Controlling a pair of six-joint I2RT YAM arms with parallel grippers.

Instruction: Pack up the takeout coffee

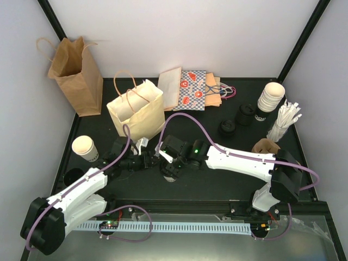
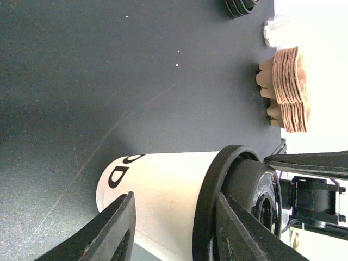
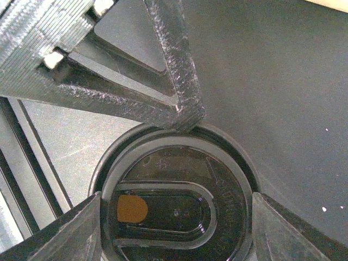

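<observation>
Right gripper (image 3: 175,206) reaches down over a round black plastic lid (image 3: 179,157), fingers pressed against its rim on both sides, grasping it. The lid caps a white paper cup with black lettering (image 2: 157,185), upright at the middle of the black desk (image 2: 109,81). Left gripper (image 2: 174,204) flanks the cup, half spread; I cannot tell whether it clamps.

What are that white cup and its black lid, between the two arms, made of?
The cup looks like matte white paper, with black letters printed on it. Its lid looks like glossy black plastic: it has moulded ridges, embossed marks and a soft sheen.
</observation>
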